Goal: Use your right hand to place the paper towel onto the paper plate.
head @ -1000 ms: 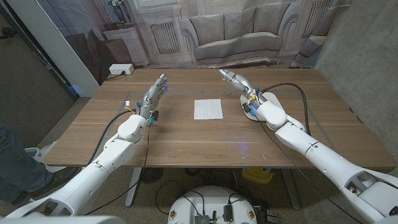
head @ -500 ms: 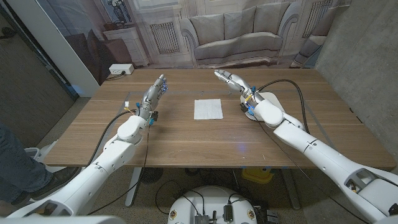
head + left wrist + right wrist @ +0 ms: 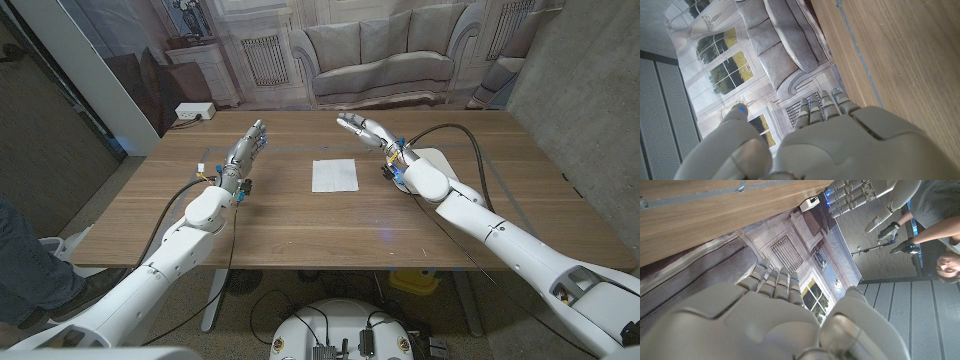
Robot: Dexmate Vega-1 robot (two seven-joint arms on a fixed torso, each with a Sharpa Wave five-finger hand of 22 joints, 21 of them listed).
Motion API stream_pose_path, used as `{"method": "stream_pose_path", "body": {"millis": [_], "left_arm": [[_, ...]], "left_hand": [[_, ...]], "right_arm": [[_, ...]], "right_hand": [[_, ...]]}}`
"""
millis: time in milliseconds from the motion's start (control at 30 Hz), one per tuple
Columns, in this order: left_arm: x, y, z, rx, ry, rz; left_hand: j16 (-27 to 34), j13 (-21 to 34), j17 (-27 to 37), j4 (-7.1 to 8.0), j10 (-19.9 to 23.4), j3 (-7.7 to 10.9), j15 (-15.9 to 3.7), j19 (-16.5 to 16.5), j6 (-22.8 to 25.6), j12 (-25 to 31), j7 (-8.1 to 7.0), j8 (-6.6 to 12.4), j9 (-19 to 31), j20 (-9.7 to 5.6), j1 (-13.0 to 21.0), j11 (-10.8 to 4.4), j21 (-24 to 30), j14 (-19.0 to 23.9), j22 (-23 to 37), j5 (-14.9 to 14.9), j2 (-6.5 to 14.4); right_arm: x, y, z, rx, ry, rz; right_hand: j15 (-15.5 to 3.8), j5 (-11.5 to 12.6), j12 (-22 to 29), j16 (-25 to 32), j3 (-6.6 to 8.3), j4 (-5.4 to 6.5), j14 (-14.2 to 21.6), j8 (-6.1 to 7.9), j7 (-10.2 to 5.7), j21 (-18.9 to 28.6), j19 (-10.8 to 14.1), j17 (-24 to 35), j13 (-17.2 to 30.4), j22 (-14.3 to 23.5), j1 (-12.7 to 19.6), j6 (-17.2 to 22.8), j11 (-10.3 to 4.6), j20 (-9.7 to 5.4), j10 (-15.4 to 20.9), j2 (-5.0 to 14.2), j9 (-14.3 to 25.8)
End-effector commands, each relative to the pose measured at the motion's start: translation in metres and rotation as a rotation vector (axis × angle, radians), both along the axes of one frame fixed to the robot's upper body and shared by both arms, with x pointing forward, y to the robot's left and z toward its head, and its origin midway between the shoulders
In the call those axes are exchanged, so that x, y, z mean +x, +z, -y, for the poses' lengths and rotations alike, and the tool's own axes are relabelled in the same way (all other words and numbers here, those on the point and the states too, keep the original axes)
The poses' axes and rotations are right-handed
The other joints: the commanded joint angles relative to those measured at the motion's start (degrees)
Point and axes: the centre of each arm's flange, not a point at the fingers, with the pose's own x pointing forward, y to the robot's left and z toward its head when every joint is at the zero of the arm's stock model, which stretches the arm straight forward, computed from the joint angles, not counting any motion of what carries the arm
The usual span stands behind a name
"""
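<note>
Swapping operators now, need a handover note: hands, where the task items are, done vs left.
Right hand: holds nothing, fingers extended, raised over the table's far side, beyond and right of the paper towel.
Left hand: holds nothing, fingers extended, at the table's left side.
Paper towel: flat at the table's middle, untouched.
Paper plate: to the towel's right, mostly covered by the right forearm; only its rim shows.
Done: nothing yet.
Left: right hand picks up the towel and lays it on the plate.
</note>
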Motion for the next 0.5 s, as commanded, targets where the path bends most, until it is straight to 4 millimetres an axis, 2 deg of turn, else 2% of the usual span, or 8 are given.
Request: {"method": "stream_pose_path", "body": {"millis": [33,500], "left_arm": [[-0.002,-0.004,-0.001,-0.006,0.005,-0.001],[-0.006,-0.009,-0.001,-0.017,0.014,0.003]], "left_hand": [[-0.06,0.30,0.25,-0.18,-0.33,-0.06,-0.18,-0.31,-0.03,-0.38,-0.10,-0.21,0.25,-0.29,0.28,0.02,-0.11,-0.31,0.26,-0.04,0.15],[-0.08,0.32,0.26,-0.17,-0.18,-0.25,-0.21,-0.65,0.24,-0.37,-0.18,-0.19,0.26,-0.33,0.27,-0.17,-0.26,-0.46,0.25,-0.20,0.12]], "right_arm": [[0.001,-0.001,-0.005,-0.041,-0.022,0.023],[0.001,-0.003,-0.016,-0.114,-0.058,0.071]], "right_hand": [[-0.14,0.00,0.04,-0.05,0.13,-0.47,0.36,0.37,-0.11,-0.06,0.41,0.18,0.24,0.32,0.51,0.48,-0.26,-2.35,0.20,0.15,0.21],[-0.23,-0.02,0.03,-0.10,0.22,-0.75,0.45,0.35,-0.15,-0.40,0.43,0.16,0.24,0.33,0.94,0.60,-0.34,-2.31,0.37,0.26,0.22]]}}
